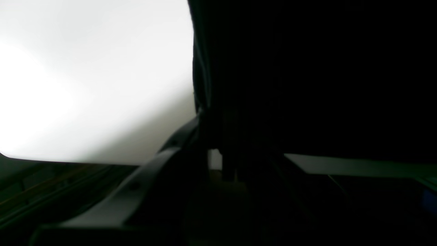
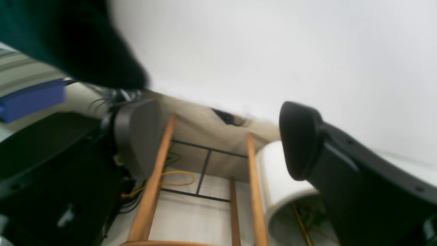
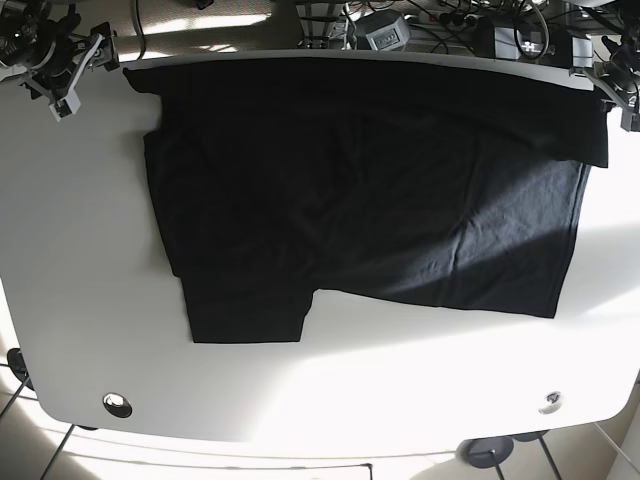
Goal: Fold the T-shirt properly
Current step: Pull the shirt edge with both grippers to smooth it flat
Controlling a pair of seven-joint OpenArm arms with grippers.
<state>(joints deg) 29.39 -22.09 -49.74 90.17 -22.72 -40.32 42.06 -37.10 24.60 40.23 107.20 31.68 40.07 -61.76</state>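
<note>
lying flat on white table [image 3: 90, 300], black t-shirt [image 3: 380, 190], right hand [image 2: 218, 143] open

Plain black T-shirt [image 3: 360, 190] across a white counter [image 3: 80, 260]; beyond the edge, a tan wooden stool [image 2: 205, 191], white pot [image 2: 280, 184], yellow cable [image 2: 177, 177], blue box [image 2: 30, 99].

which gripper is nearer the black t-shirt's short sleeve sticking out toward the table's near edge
Right. The right gripper is at the far corner on the same side as the black fabric short sleeve; the left gripper is at the opposite far corner.
</note>
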